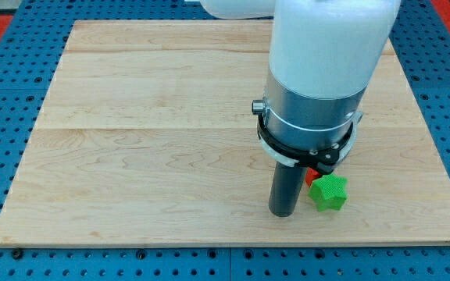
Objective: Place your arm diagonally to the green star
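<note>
The green star (pixel 329 193) lies on the wooden board (pixel 147 156) near the view's bottom right. My tip (pixel 283 213) rests on the board just left of the star, slightly below its middle, close to it but with a small gap. A red block (pixel 311 176) shows as a small sliver right above the star, mostly hidden behind the rod and the arm's body (pixel 319 70).
The board sits on a blue perforated table (pixel 6 117). The arm's white and grey body covers the board's upper right part. The board's bottom edge (pixel 233 246) is a short way below the tip.
</note>
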